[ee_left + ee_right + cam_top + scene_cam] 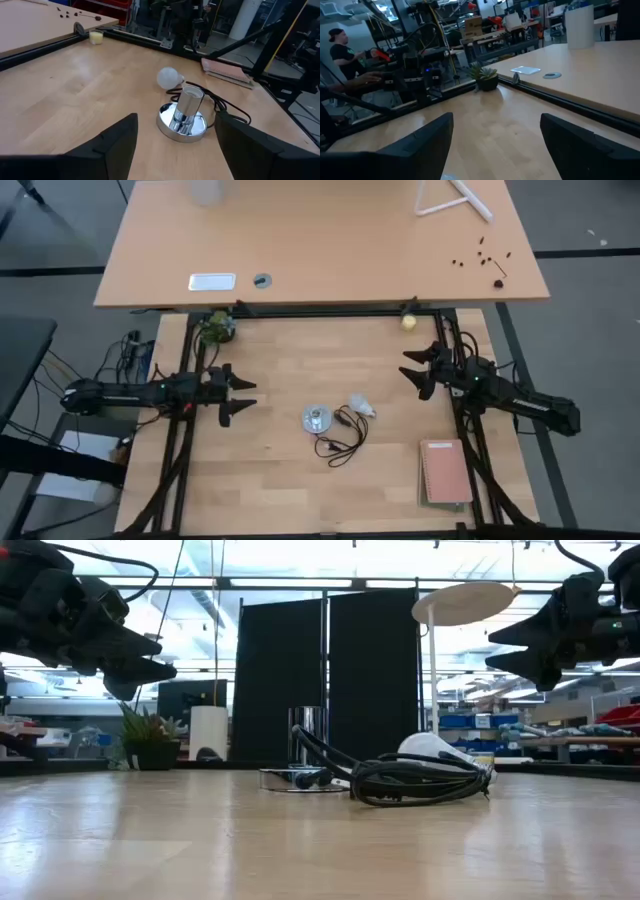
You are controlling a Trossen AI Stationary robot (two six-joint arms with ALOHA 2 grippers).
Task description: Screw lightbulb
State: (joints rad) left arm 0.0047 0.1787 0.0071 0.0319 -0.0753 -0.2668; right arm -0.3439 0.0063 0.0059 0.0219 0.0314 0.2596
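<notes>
The white lightbulb [360, 405] lies on its side on the wooden table near the middle, also in the left wrist view [167, 78] and the low view [435, 748]. The silver socket [316, 419] stands upright on its round base just left of it [183, 117], its black cord [340, 442] looped on the table toward the near side. My left gripper [243, 396] is open, above the table left of the socket. My right gripper [412, 372] is open, above the table right of and beyond the bulb.
A pink notebook [446, 472] lies at the near right. A small potted plant [216, 327] stands at the far left and a yellowish ball [408, 322] at the far right, by the raised far desk [320, 250]. A person shows in the right wrist view [342, 55].
</notes>
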